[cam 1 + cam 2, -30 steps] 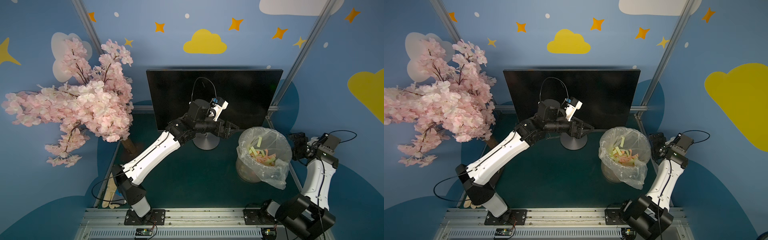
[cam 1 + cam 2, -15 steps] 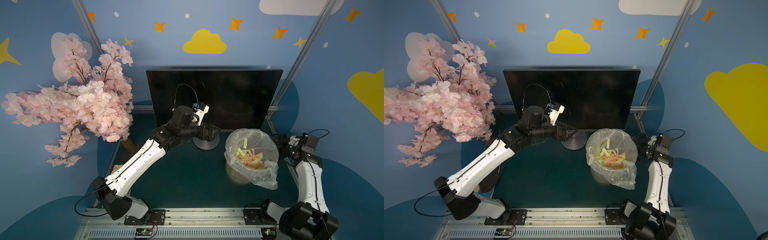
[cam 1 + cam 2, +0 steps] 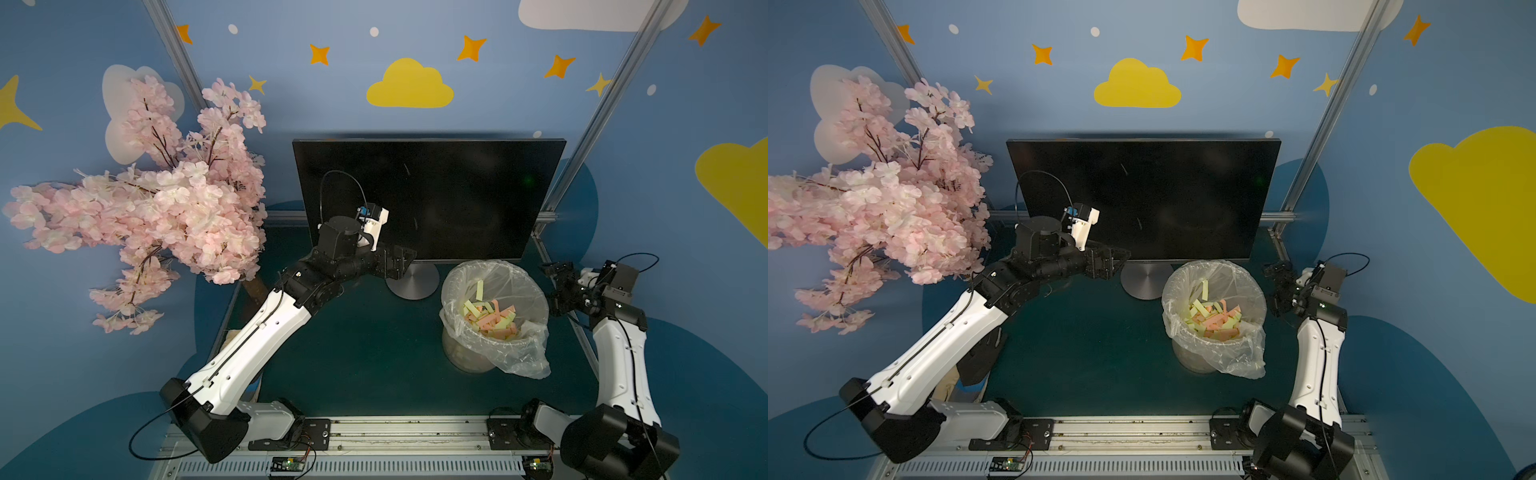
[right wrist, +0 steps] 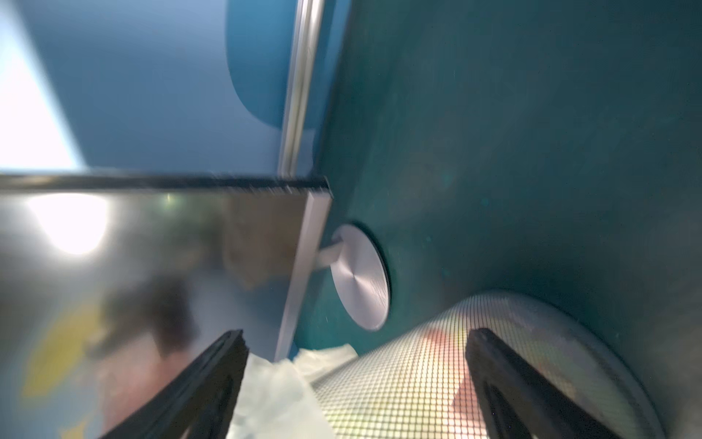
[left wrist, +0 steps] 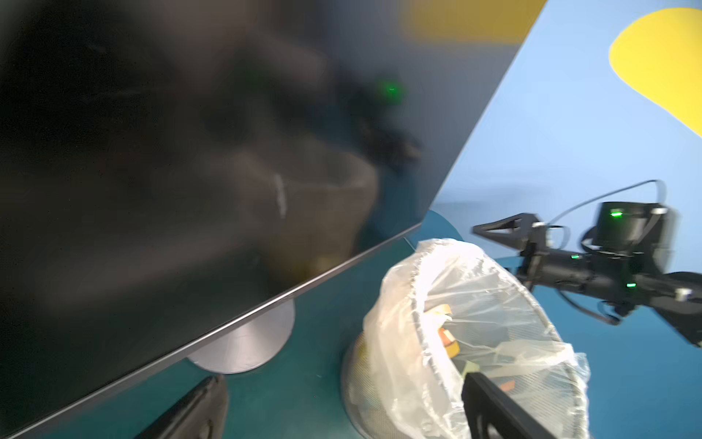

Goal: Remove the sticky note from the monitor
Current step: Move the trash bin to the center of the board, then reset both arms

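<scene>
Monitor (image 3: 428,195) stands upright at the back of the dark teal table (image 3: 353,353) in both top views, its long axis running side to side and its dark screen facing the robot, over a round grey stand base (image 3: 415,282). The left gripper (image 3: 409,259) hangs just in front of the screen's lower edge on the robot's left, fingers pointing along that edge toward the base, spread wide and empty. A mesh wastebasket (image 3: 446,299) with a clear liner holds yellow and pink paper slips (image 3: 490,316) just in front of the monitor's lower right corner, and the right gripper (image 3: 552,289) sits beside it, past that corner, fully spread with nothing in it. A pink blossom tree (image 3: 174,208) fills the robot's left side. In a top view the monitor (image 3: 1142,195), left gripper (image 3: 1121,259), wastebasket (image 3: 1167,299) and right gripper (image 3: 1273,289) lie the same way. From the left wrist, the monitor (image 5: 152,190) looms close and tilted, blurred with reflections, with the left gripper (image 5: 343,378) parted wide between the base (image 5: 247,349) and the wastebasket (image 5: 418,304). From the right wrist, the monitor (image 4: 152,266) shows edge-on with its base (image 4: 361,277) beyond the right gripper (image 4: 357,334), whose fingers gape empty over the wastebasket (image 4: 418,361).
</scene>
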